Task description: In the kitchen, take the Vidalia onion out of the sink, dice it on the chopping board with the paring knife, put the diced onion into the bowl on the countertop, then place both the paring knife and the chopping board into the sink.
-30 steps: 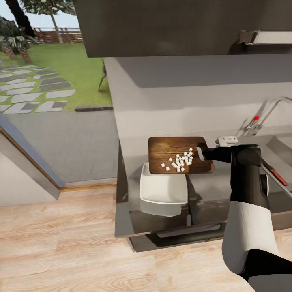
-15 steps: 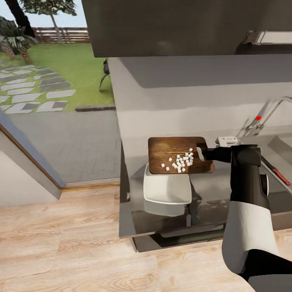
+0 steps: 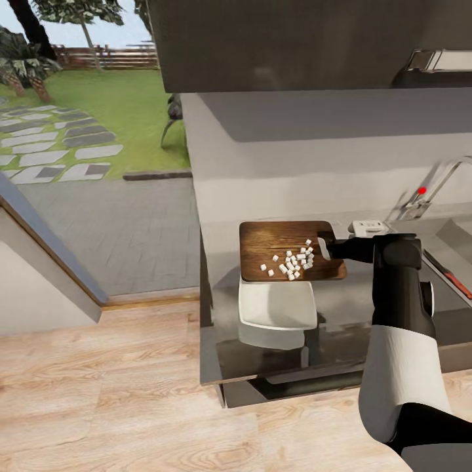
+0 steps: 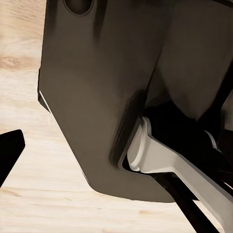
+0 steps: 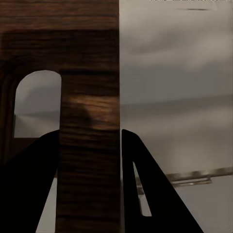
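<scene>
– right end effector?
– pinching the chopping board by its handle end, raised over the white bowl on the table.
– onion?
– diced onion heaped on the board.

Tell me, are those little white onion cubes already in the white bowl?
No: in the head view the diced onion lies on the chopping board held up by the right hand, and the bowl below looks bare.

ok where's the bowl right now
In the head view the bowl sits on the countertop, directly below the chopping board held up by the right gripper.
</scene>
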Robot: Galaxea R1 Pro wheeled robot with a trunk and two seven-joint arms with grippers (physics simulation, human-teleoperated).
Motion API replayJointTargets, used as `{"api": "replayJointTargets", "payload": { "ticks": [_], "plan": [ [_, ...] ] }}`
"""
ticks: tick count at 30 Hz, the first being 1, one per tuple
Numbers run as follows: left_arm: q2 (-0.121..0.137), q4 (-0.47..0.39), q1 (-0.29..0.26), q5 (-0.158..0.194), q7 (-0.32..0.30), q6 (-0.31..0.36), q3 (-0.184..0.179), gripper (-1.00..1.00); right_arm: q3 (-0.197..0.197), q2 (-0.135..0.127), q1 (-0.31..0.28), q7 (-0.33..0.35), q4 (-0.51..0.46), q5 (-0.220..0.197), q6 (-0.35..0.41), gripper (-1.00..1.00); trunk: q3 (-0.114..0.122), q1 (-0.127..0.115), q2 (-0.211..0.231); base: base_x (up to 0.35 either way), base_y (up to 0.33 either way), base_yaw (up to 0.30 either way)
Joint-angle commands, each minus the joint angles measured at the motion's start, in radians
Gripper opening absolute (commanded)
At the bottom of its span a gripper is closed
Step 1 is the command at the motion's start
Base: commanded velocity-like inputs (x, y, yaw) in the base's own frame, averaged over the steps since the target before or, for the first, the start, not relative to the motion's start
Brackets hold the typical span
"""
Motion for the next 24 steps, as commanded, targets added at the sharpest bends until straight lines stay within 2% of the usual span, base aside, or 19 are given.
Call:
{"api": "replayJointTargets", "payload": {
  "ticks": [1, 24],
  "plan": [
    [0.001, -0.005, -0.002, 0.005, 0.006, -0.007, -0.007, 1.0, -0.002, 0.001, -0.001, 0.01, -0.001, 0.009, 0.002, -1.0, -0.002, 0.001, -0.002, 0.0, 0.004, 0.0],
    [0.001, -0.005, -0.002, 0.005, 0.006, -0.007, -0.007, 1.0, 0.002, 0.001, -0.001, 0.01, -0.001, 0.011, 0.002, -1.0, -0.002, 0.001, -0.002, 0.0, 0.0, 0.0]
  ]
}}
